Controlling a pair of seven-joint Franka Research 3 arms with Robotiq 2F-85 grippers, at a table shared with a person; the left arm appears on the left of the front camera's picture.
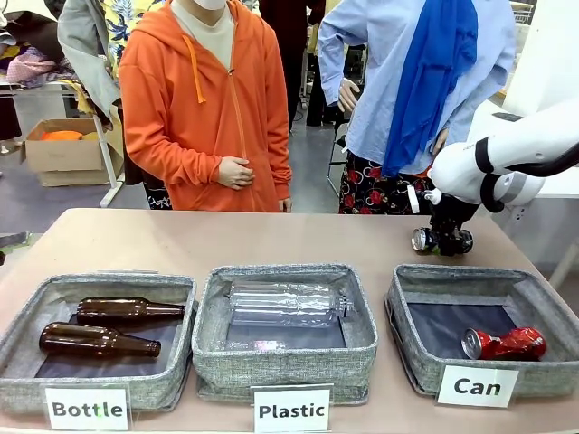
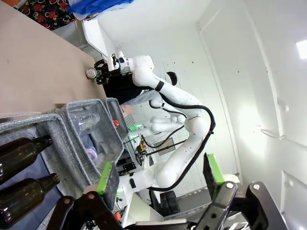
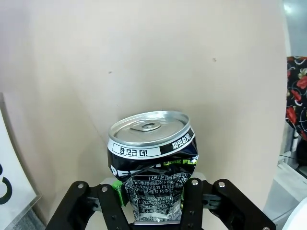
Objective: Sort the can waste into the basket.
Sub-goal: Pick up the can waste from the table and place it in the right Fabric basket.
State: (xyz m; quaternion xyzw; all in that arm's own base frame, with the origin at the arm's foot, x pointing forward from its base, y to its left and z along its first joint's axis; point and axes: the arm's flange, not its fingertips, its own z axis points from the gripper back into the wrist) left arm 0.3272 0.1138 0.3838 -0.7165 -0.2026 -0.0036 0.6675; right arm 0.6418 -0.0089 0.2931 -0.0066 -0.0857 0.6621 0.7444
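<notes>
Right wrist view: we're clamping the right pincer (image 3: pixel 152 201) on the black can (image 3: pixel 151 163); crumpled wall may be slipping before the Can basket (image 1: pixel 543 306). Left pincer (image 2: pixel 158 179) is hanging apart.

Two cans (image 1: pixel 504 344), two glass bottles (image 1: pixel 127 310), two plastic bottles (image 1: pixel 288 303), three baskets (image 1: pixel 412 298).

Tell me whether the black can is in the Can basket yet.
Out. The black can sits clamped in the right gripper over the table, behind the Can basket.

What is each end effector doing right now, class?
Left end effector: open, holding nothing.
Right end effector: shut on the black can.
</notes>
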